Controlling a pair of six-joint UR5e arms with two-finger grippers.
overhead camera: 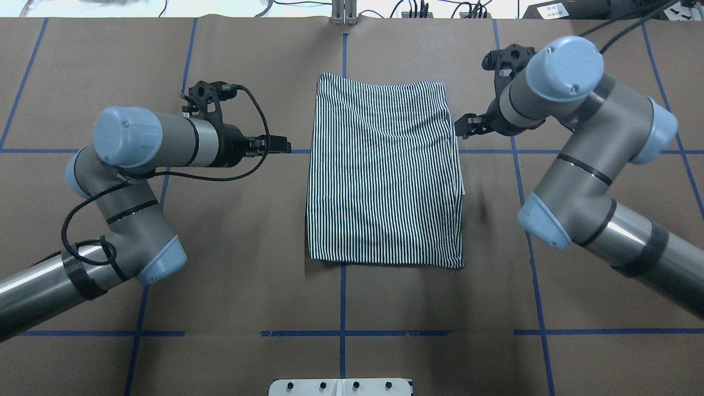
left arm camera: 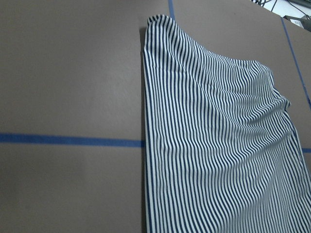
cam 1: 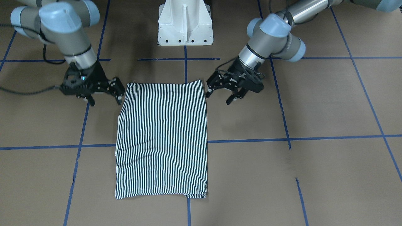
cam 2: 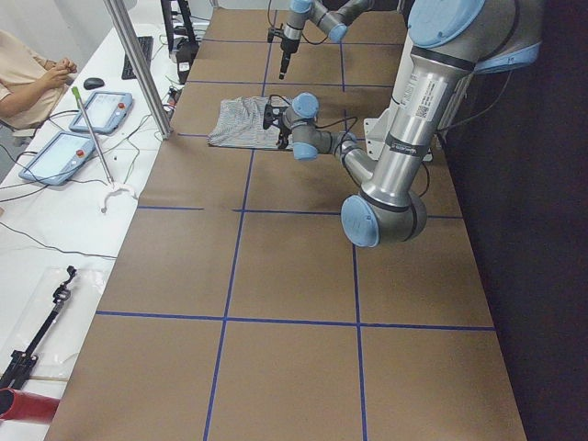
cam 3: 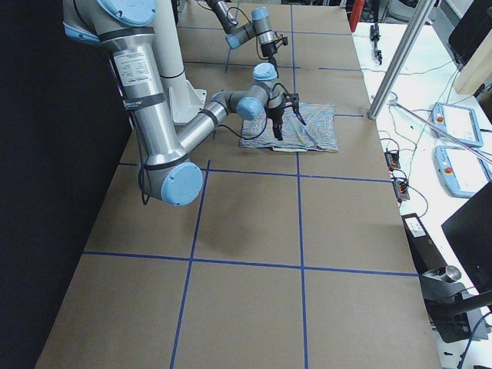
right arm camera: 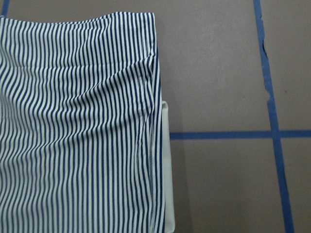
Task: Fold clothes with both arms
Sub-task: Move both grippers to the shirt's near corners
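Shirt [cam 1: 161, 138] lies flat on the table [cam 1: 329, 103], straight out from the white pedestal [cam 1: 185, 23], narrowed to a striped rectangle whose long sides run away from the pedestal. The left gripper [cam 1: 219, 97] and right gripper [cam 1: 105, 102] hang on either side of that line, each just off a long edge, fingers spread and carrying nothing. They seem raised off the table, so I cannot tell how far out from the pedestal they really sit.

Judging by this, the sleeves are tucked in and the cross fold, end over end, comes next. To do it well, both grippers should come down on the 2 corners of the same end, pinch through every layer, and rise together so the edge between them stays taut. Carry it level and lay it square onto the other end. On the right arm's side a cream strip [right arm camera: 166, 165] pokes out from under the stripes; a shallow grab there could leave the under layers behind.
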